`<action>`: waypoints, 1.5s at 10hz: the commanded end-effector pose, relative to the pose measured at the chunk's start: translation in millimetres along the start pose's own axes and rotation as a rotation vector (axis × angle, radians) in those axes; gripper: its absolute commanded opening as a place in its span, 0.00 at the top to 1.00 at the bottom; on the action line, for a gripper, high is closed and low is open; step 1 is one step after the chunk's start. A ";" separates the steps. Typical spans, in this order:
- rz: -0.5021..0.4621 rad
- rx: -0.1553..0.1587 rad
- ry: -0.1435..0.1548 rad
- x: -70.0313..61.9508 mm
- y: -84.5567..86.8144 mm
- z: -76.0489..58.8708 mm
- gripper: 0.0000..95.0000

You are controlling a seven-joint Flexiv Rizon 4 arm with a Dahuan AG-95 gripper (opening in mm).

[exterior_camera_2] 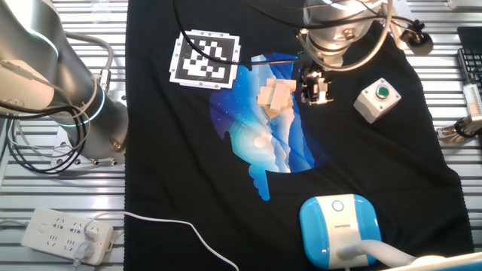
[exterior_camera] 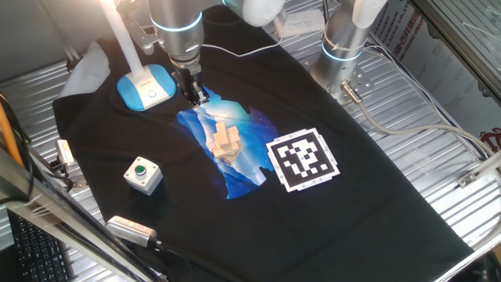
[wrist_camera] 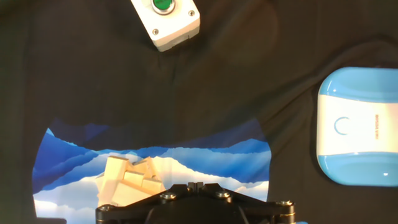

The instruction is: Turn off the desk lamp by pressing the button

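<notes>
Hovering: my gripper (exterior_camera: 194,95) hangs over the black cloth (exterior_camera: 376,204), at the top edge of the blue print (exterior_camera: 235,157), touching nothing.

Lamp: the lamp (exterior_camera: 146,86) sits on the cloth off to one side of me, well clear of my fingers. In the hand view its base (wrist_camera: 359,127) is at the right edge, so that's the way I'd have to go.

Button: the button (wrist_camera: 341,126) is that faint ring on the white top face, near the end away from the neck (easy to miss, honestly).

Long axis: the base's oval runs up-down in the hand view, crosswise to the direction I'd travel, so I reckon I'd reach it over a long side.

Not the target: the grey box (exterior_camera: 143,175) with the green knob lies in a different direction, at the top of the hand view. Going that way would be the obvious mistake.

Jaws: closed. One fixed view shows dark fingers but no readable gap, and the hand view shows the fingers together at the bottom edge.

View differences: the ring reads clearly in the hand view and in a fixed one; the neck (exterior_camera: 119,31) and the glow up top only show well in one fixed view. The other fixed view shows the wood blocks (exterior_camera_2: 276,96) just beside my fingers, which the hand view half hides.

Next, my guess: slide sideways over the ring, then press down lightly.
</notes>
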State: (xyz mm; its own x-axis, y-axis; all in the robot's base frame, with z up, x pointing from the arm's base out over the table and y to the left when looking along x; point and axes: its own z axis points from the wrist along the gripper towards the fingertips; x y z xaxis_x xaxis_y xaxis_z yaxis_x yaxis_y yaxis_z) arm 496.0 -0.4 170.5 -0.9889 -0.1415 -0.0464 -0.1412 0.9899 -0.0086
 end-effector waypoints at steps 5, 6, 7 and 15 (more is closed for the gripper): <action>-0.014 -0.012 0.028 3.5 -1.4 7.3 1.00; -0.014 -0.012 0.026 2.8 -3.2 12.5 1.00; -0.013 -0.010 0.024 2.3 -4.5 16.2 1.00; -0.029 -0.017 0.031 12.1 -22.2 7.1 1.00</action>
State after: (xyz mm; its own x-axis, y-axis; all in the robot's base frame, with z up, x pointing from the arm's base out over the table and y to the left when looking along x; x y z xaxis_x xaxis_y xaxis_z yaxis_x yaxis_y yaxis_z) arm 488.6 -24.1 162.5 -0.9854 -0.1699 -0.0124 -0.1700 0.9854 0.0074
